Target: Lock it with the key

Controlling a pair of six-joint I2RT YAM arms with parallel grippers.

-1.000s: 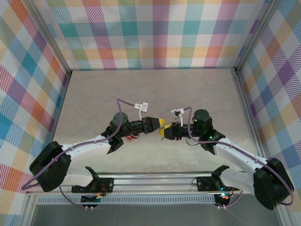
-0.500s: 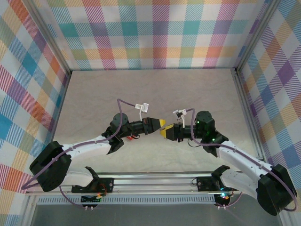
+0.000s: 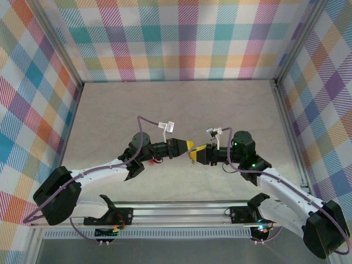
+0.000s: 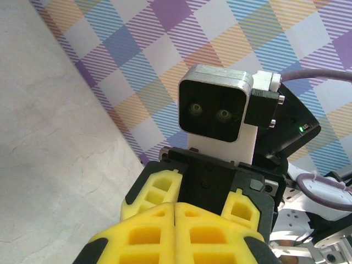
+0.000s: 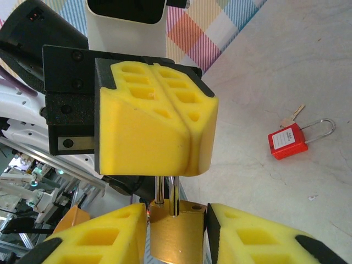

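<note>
Between the yellow foam fingers (image 5: 110,234) of the right gripper (image 5: 177,223): a brass padlock (image 5: 176,245), clamped by its body, jaws narrowed to its width. Straight above the brass padlock, two silver shackle legs (image 5: 175,192), running up to the underside of the left gripper (image 5: 184,137). Shut flat there, pad against pad, seam closed. Impossible to tell whether clamped on the shackle, its top hidden behind the foam.

From the left wrist, the same closed seam on the left gripper (image 4: 175,234). Just beyond it, the right gripper's two fingers (image 4: 149,190) standing apart, with a camera housing (image 4: 215,104) above them.

From overhead, tip to tip over the middle of the table (image 3: 242,110): left gripper (image 3: 187,145) just beside right gripper (image 3: 196,154).

Well off to the right of the brass padlock in the right wrist view, flat on the pale table: a red padlock (image 5: 287,141), silver shackle pointing away from the brass padlock. Just beside its upper corner, a small key (image 5: 292,114).
</note>
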